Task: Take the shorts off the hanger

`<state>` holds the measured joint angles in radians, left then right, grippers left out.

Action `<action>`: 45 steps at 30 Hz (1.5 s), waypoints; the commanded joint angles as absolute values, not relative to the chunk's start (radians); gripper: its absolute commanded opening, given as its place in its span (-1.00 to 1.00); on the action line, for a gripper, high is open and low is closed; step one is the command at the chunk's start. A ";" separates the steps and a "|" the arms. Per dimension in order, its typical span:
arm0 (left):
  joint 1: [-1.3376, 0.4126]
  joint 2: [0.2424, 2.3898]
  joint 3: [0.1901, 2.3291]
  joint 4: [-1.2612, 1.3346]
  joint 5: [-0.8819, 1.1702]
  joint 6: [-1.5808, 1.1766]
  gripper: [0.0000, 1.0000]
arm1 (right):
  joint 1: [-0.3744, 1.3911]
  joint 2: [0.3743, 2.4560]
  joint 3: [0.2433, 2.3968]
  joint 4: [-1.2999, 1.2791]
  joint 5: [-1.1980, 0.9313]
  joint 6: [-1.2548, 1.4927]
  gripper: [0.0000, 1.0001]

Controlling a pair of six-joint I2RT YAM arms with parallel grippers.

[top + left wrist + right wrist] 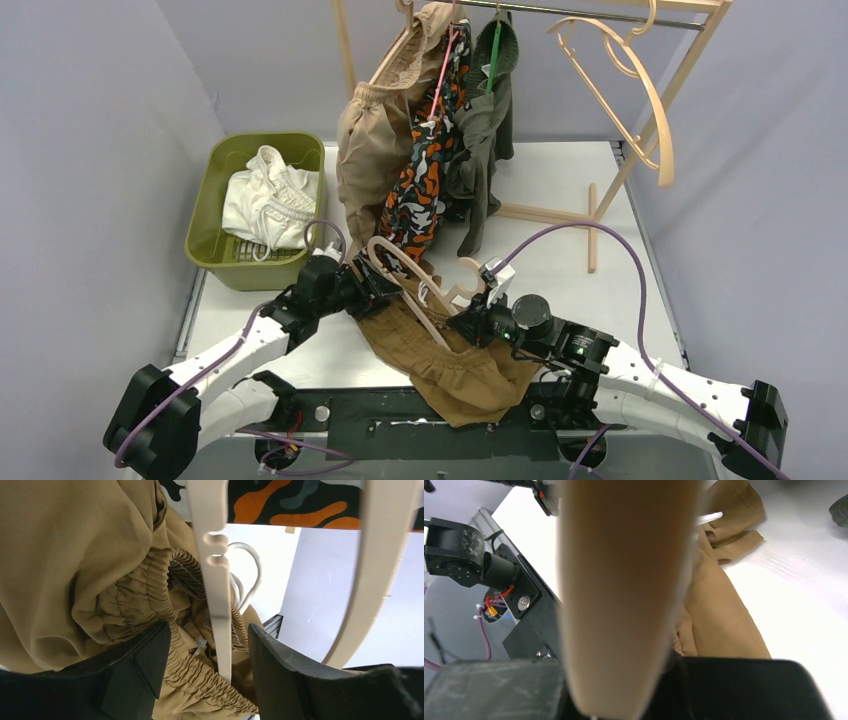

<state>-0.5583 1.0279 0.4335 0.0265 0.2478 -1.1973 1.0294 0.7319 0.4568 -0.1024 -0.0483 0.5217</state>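
Far left, the green basket [205,250] holds the white shorts [268,200]. Next over is my left gripper [372,285]. Its fingers [145,660] are spread, straddling one arm of the wooden hanger [217,605] and gripping nothing.

The brown shorts [455,365] lie mostly on the table [560,260] near the front edge. Their gathered waistband bunches round that hanger arm, so I judge them not free yet.

To the right, my right gripper [468,322] has its fingers pressed together on the hanger.

Here's what worries me. If I close the left now, I may pinch wood along with cloth and drag both. A hard tug could twist the hanger out of the right's pinch.

Behind, the beige shorts [372,140], camouflage shorts [425,175] and olive shorts [487,130] hang on the rack [610,190], close enough for a swinging hanger to snag them.
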 commanded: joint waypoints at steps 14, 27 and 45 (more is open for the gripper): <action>-0.580 1.104 0.474 0.234 0.288 -1.210 0.01 | 1.037 0.743 0.433 0.191 -0.130 0.496 -1.00; -0.574 1.022 0.394 0.291 0.181 -1.271 -0.97 | 1.034 0.817 0.515 0.098 -0.215 0.424 -1.00; -0.554 0.981 0.364 0.408 0.204 -1.308 -0.73 | 1.014 0.827 0.555 0.106 -0.113 0.543 -1.00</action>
<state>-0.5598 0.9936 0.3622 0.2375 0.1658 -1.2953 1.0210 0.8516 0.5251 0.0448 -0.1322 0.5045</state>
